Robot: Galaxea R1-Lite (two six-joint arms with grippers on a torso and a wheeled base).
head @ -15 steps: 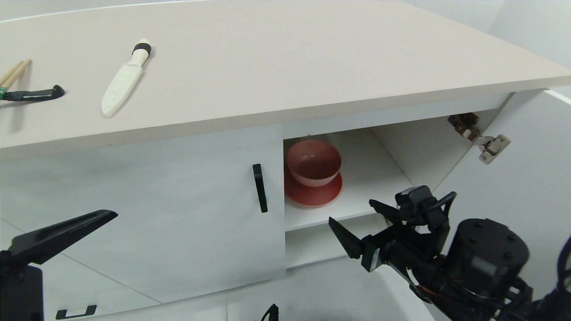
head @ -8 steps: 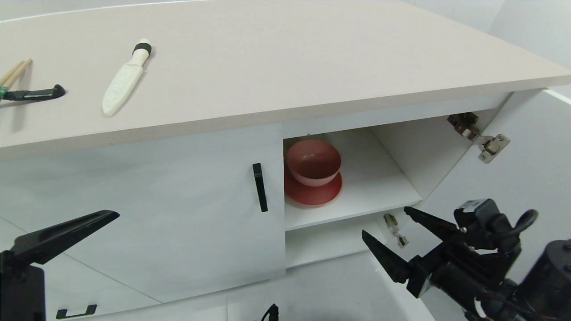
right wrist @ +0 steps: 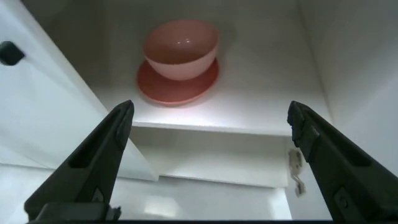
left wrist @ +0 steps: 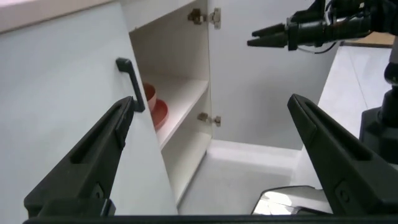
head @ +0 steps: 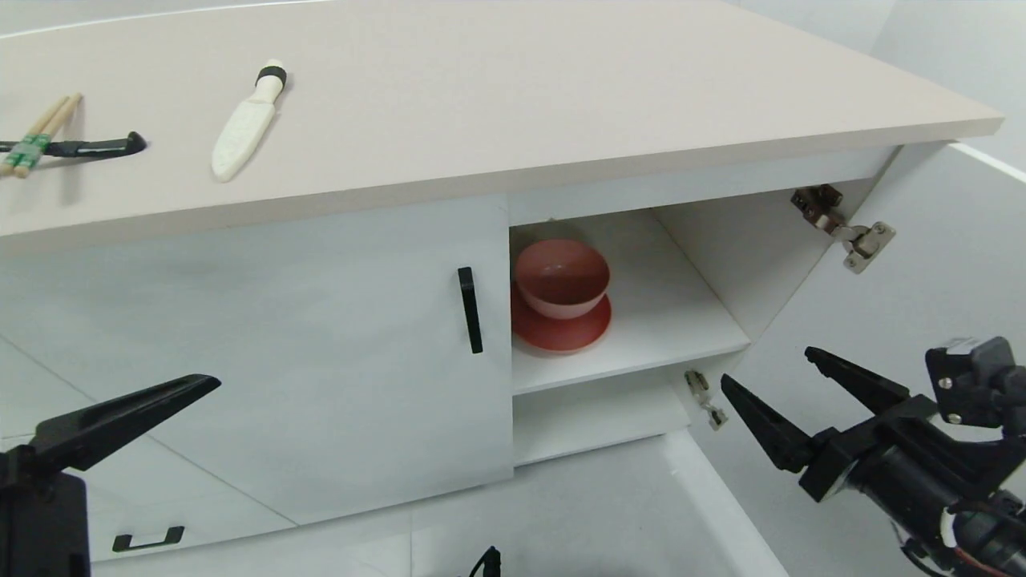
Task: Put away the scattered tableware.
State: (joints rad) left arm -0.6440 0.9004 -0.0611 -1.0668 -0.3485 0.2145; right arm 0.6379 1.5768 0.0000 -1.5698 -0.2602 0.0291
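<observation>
A pink bowl sits on a red plate on the upper shelf of the open cabinet; both also appear in the right wrist view, bowl on plate. On the countertop lie a cream knife, a pair of chopsticks and a black-handled utensil. My right gripper hangs open and empty in front of the cabinet, to the right of the shelf and clear of it. My left gripper is open and empty, low on the left before the closed door.
The right cabinet door stands swung open beside my right arm, hinges exposed. The left door is closed, with a black handle. A lower shelf lies under the plate's shelf.
My right gripper has drawn back to the right, away from the cabinet opening, staying open. The head camera shifted a little. Bowl and plate stayed put; my left gripper moved slightly.
</observation>
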